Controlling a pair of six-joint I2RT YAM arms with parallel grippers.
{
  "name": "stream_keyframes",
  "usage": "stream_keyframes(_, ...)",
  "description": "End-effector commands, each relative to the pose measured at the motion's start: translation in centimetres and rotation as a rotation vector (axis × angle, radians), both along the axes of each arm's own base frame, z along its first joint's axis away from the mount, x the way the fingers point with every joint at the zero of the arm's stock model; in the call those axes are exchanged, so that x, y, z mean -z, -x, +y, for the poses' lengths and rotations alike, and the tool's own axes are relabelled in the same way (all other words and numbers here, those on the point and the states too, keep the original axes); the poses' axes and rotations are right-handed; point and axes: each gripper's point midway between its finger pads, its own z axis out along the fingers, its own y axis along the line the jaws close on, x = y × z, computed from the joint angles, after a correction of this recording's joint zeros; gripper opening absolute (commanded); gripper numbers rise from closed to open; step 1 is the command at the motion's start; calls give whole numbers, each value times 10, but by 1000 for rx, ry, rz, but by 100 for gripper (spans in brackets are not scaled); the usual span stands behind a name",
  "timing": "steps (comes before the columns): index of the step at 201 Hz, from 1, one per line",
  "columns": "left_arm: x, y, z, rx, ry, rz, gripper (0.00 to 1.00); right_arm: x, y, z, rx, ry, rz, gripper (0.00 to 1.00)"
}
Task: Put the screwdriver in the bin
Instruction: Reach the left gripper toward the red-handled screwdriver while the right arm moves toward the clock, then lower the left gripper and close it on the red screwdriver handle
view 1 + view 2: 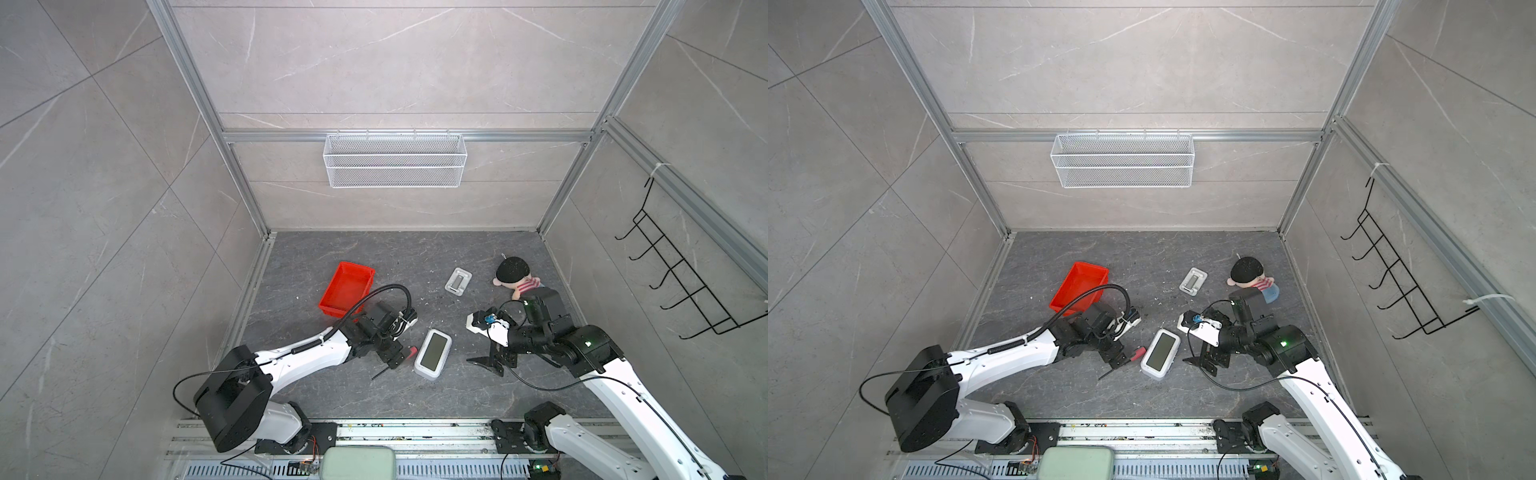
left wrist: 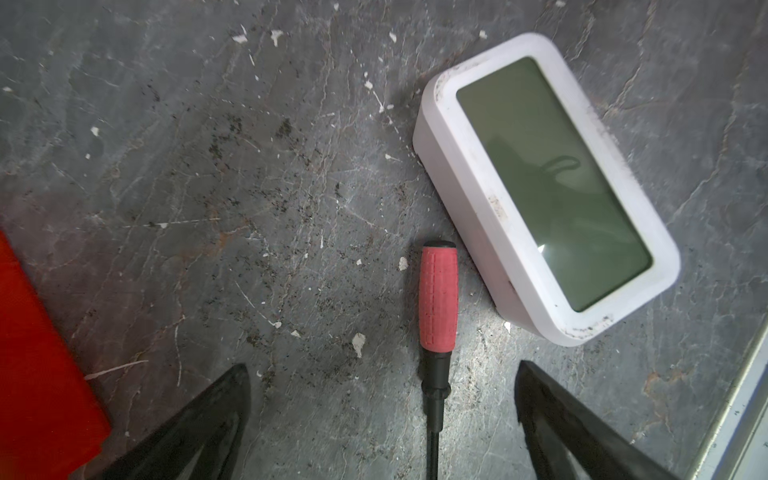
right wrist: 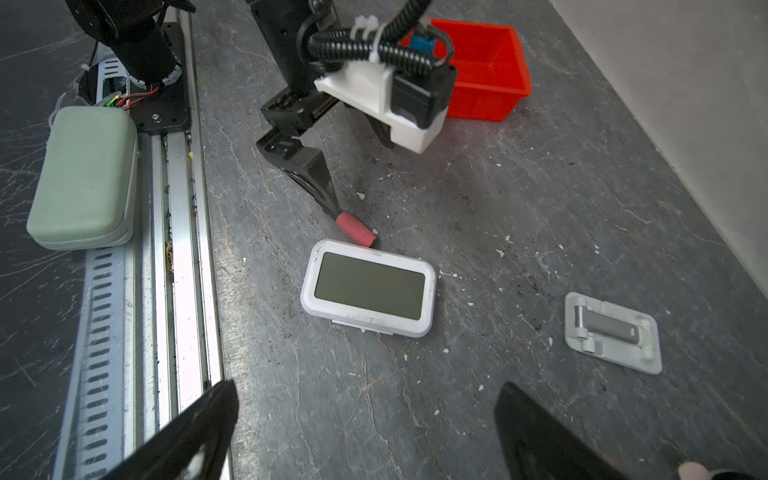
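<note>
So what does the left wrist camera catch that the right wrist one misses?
Only the left wrist view shows the black collar and thin shaft of the screwdriver, lying between the fingers of the open left claw. Only the right wrist view shows the pale green case, the grey hinged plate, the open right claw and the inside of the red bin. Both show the screwdriver's red handle beside the white digital clock, plus part of the bin.

Scuffed dark tabletop, red bin sits far left, screwdriver lies just beside white clock, grey bracket, doll far right.
</note>
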Motion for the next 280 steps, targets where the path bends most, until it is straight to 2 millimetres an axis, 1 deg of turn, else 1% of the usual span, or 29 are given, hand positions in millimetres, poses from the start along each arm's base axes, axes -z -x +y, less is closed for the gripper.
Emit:
stream_keyframes(1,5,-3,-4,-17,-41,25,100,-5,-1,2,-15,25,-15,99)
stream_keyframes(23,17,1,-10,9,-51,71,100,-2,-3,6,-25,36,-13,99)
stream_keyframes(40,29,8,-12,27,-83,137,100,-1,-3,9,-29,42,-10,99)
stream_keyframes(64,41,12,-17,46,-108,196,96,0,-4,12,-31,46,-9,99)
stream_keyframes(77,47,15,-20,56,-122,232,92,0,-5,12,-26,51,-12,99)
stream_keyframes(100,55,15,-22,54,-148,261,87,2,-5,11,-16,58,-14,99)
stream_keyframes(145,66,11,-19,19,-173,268,65,4,-4,14,-6,48,-14,99)
stream_keyframes(171,66,10,-18,5,-174,266,46,3,-5,14,-6,53,-19,99)
stream_keyframes(199,66,10,-18,0,-174,263,23,2,-6,16,-5,51,-19,99)
stream_keyframes(228,66,10,-17,-3,-175,263,2,0,-7,18,-2,43,-21,99)
stream_keyframes(234,66,10,-18,-3,-173,262,0,0,-7,18,-2,43,-22,99)
stream_keyframes(280,61,9,-18,2,-170,250,0,-1,-7,19,3,36,-22,99)
